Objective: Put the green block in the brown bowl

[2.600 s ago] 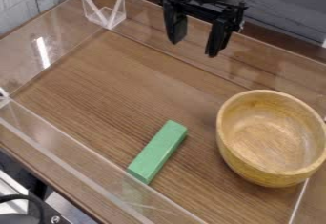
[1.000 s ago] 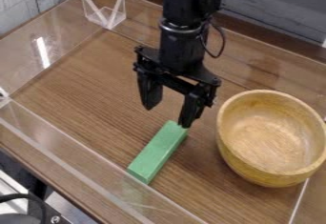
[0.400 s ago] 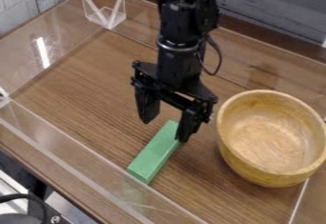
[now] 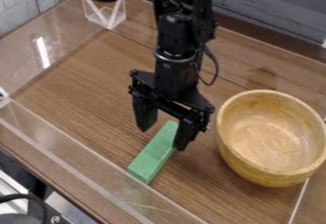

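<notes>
**Ana:** Camera view first: where is the gripper (image 4: 165,131)?

**Ben:** Centre of the frame, pointing straight down from the black arm (image 4: 181,28) that enters from the top. Its jaws are spread wide and hold nothing.

**Ana:** And the green block (image 4: 154,156)?

**Ben:** Lying flat on the wooden table (image 4: 90,85), lower centre of the frame, its long axis running from lower left to upper right. Its upper end sits under the gripper, between the two dark fingers (image 4: 188,133); one finger hangs on each side of that end. Whether the tips touch the block or the table, I cannot tell.

**Ana:** The brown bowl (image 4: 270,138)?

**Ben:** Lower right of the frame, upright, nothing inside it. It stands just right of the gripper and near the block, but apart from it.

**Ana:** Anything else?

**Ben:** A clear plastic wall (image 4: 51,135) borders the table along the left and lower edges, and a small clear stand (image 4: 103,10) sits at the upper left.
</notes>
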Controlling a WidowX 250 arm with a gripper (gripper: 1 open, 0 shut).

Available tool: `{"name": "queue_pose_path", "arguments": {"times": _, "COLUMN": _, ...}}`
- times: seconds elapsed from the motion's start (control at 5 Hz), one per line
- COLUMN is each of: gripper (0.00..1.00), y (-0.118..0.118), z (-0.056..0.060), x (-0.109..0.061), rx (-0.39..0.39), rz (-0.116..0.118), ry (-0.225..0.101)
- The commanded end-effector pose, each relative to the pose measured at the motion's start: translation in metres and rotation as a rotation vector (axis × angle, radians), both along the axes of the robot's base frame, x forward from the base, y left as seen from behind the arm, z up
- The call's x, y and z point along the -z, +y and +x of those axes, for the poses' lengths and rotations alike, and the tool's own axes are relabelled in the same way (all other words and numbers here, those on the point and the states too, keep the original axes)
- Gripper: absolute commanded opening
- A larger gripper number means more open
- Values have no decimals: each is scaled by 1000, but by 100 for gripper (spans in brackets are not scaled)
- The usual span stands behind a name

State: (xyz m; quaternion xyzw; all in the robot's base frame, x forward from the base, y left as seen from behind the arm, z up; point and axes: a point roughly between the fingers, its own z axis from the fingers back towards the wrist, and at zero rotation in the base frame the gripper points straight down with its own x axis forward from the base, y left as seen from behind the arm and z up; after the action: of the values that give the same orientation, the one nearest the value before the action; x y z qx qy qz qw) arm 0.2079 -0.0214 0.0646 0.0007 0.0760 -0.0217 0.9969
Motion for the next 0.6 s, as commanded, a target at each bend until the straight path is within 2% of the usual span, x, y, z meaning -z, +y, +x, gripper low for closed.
{"name": "queue_pose_path", "arguments": {"times": 0.0, "gripper": 100, "y": -2, "z": 3, "x": -5, "rx": 11, "rz": -3, "ry": -45}}
{"name": "queue_pose_path", "arguments": {"times": 0.4, "gripper": 100, "y": -3, "z": 1, "x": 0, "rx": 17, "rz": -9, "ry": -43}}
